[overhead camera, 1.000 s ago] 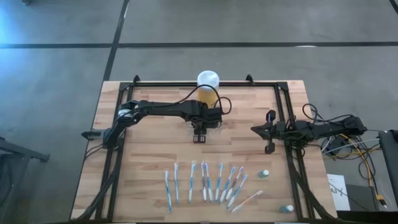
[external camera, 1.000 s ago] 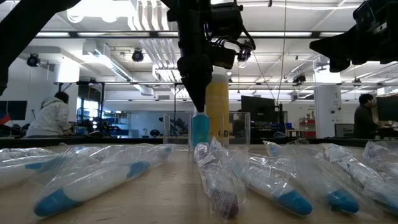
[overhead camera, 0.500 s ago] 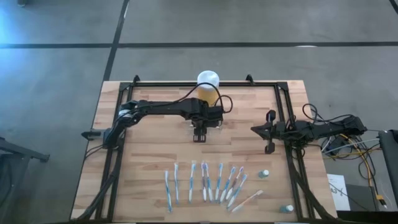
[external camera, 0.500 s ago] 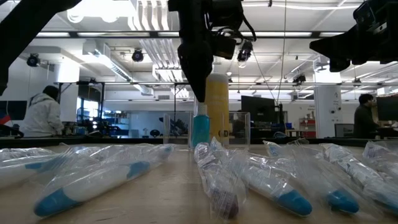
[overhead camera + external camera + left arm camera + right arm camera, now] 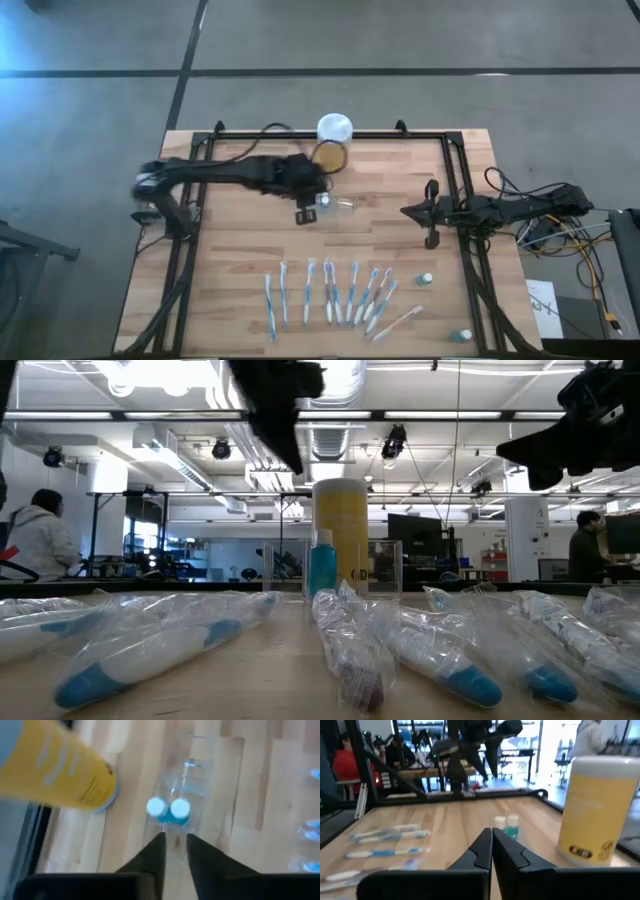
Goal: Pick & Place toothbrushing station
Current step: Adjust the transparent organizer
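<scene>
- While the toothbrushing station (image 5: 335, 205) stands on the surface (image 5: 250, 250) beside the yellow jar (image 5: 332, 152), the left gripper (image 5: 303, 215) hovers near it, jaws slightly parted, empty.
- Right gripper (image 5: 431, 212): jaws closed, well apart.

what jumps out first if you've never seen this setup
The tall yellow jar with a white lid, standing at the table's far edge, catches the eye first. Right in front of it sits the clear toothbrushing station holding two blue-and-white bottles. Nearer the camera, a row of wrapped toothbrushes lies across the wood.

Wooden table (image 5: 240, 260): toothbrushes (image 5: 330, 295), yellow jar (image 5: 333, 152)
</scene>
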Tool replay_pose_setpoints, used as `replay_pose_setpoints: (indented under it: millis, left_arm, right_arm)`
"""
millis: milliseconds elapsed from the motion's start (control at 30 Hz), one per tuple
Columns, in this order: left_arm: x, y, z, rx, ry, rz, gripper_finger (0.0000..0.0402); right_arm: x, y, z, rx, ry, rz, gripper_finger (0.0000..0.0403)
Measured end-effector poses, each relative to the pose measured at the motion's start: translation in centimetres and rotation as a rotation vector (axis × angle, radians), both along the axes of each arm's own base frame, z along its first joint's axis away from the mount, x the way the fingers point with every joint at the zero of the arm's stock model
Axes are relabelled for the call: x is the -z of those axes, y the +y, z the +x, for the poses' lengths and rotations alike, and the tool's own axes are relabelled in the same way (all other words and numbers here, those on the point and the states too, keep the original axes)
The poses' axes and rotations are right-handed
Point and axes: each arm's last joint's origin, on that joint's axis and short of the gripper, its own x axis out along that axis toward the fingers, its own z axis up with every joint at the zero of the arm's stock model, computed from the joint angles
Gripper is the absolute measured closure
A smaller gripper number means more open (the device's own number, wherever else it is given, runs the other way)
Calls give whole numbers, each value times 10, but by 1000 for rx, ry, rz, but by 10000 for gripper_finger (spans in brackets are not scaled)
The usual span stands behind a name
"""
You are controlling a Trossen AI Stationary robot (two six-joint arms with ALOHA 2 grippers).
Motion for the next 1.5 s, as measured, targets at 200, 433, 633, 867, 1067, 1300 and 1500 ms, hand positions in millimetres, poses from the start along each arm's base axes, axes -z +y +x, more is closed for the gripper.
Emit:
replay_pose_setpoints:
  millis: [200,433,633,867,1067,1300,1500]
  left_arm:
    - [57,-5,-58,-164,-246,-22,394]
    - [117,-3,-104,-419,-451,3,397]
    - [148,-3,-115,-490,-486,-58,396]
    - [161,-3,-107,-557,-455,-61,397]
    - [168,-1,-94,-572,-423,-30,399]
    - [179,-1,-91,-592,-387,-25,398]
    - [181,-1,-88,-580,-369,-38,398]
  right_arm:
    - [6,2,8,-13,52,48,394]
    - [8,6,21,-78,59,20,394]
    - [14,8,32,-110,73,6,394]
    - [22,3,46,-58,116,-19,394]
    - [26,1,67,-40,206,-9,394]
    - [28,4,98,-41,288,-77,394]
    - [38,5,122,-42,362,-89,394]
